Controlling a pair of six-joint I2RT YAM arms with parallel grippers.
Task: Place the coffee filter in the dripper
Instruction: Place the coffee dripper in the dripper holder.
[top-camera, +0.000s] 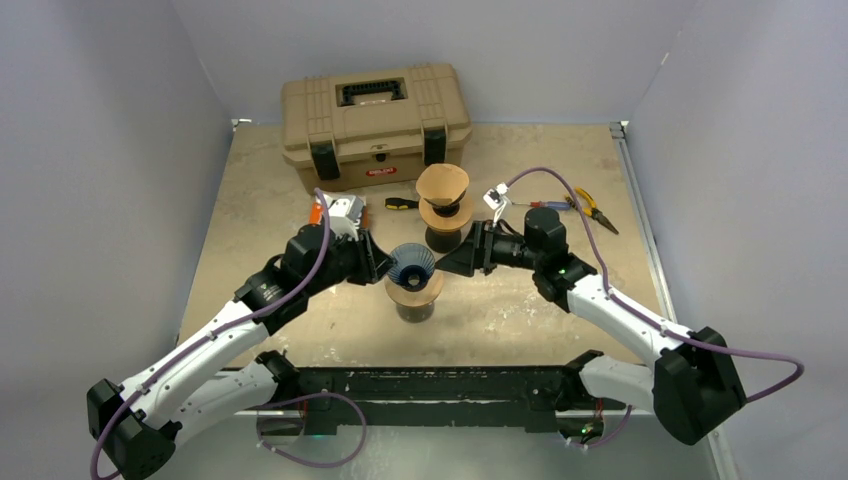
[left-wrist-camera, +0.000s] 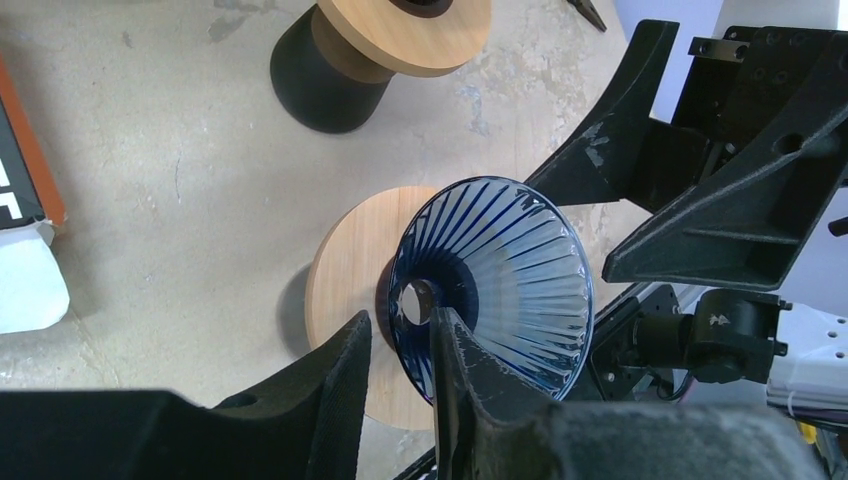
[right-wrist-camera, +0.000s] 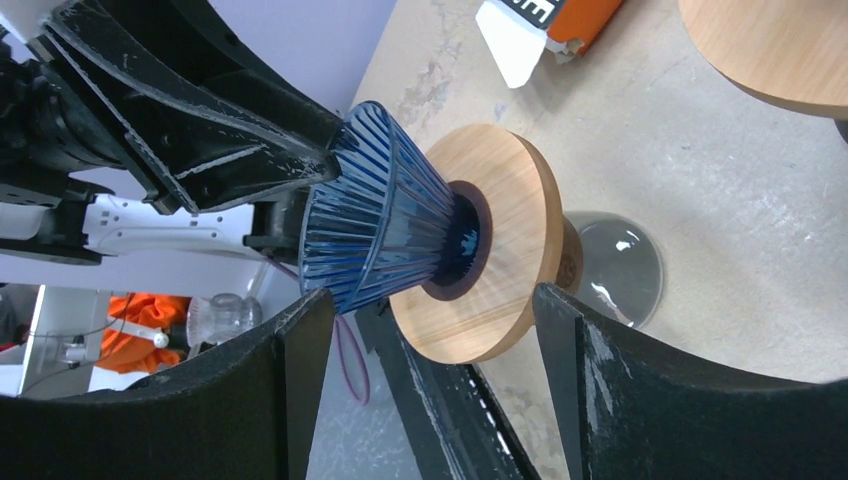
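Toolbox (top-camera: 375, 125), one, tan, sits at the table's back edge. Two wooden stands are in front of it: the rear one (top-camera: 445, 213) carries the one brown filter (top-camera: 442, 183), cone up. The near one (right-wrist-camera: 510, 220) carries the one blue dripper (left-wrist-camera: 510, 270).

The left gripper (left-wrist-camera: 402, 325) has narrow jaws straddling the dripper's rim, one finger inside the bowl; whether they pinch it I cannot tell. The right gripper (right-wrist-camera: 432, 298) is wide apart and holds nothing, flanking the near stand from the other side.

One orange-and-white box (top-camera: 338, 209) lies by the left arm. Pliers (top-camera: 590, 205) lie far right, and two screwdrivers (top-camera: 402, 203) (top-camera: 548, 204) beside the rear stand.
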